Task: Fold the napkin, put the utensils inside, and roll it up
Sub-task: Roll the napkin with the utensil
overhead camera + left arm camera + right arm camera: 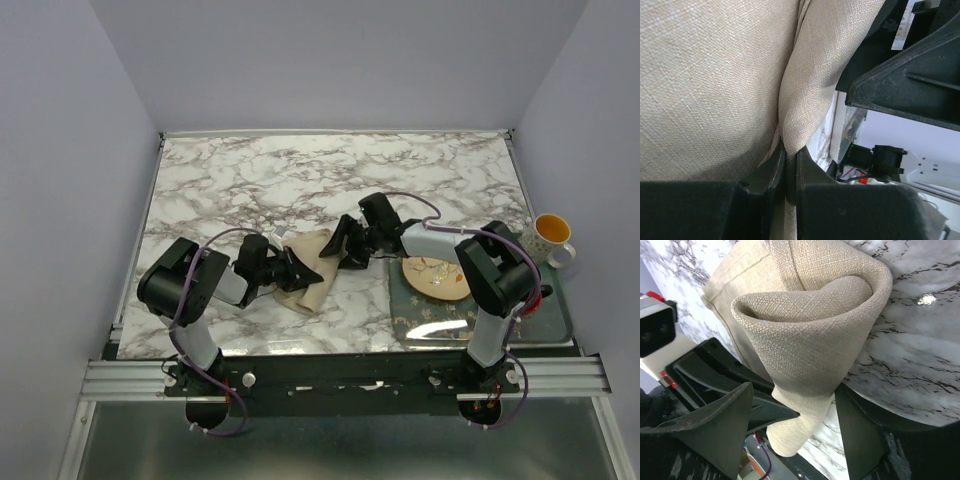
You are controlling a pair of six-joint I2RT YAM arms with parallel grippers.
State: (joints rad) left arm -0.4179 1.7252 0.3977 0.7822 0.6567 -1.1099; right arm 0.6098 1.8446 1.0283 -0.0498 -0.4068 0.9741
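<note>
The left gripper [789, 157] is clenched on a fold of the rolled napkin [805, 340]. The right gripper [795, 410] is spread wide and grips nothing, its fingers straddling the roll's end over the marble worktop [300, 180].

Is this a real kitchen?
Probably a robot lab booth, not a kitchen: the left arm and right arm bolted to a metal rail, plain walls boxing in the marble-look table, and the napkin, a plate and a mug as props.

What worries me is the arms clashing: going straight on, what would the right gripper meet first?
The right gripper would first meet the napkin, whose rolled end sits between its open fingers. Just behind is the left gripper, pinching it; distance unclear.
</note>
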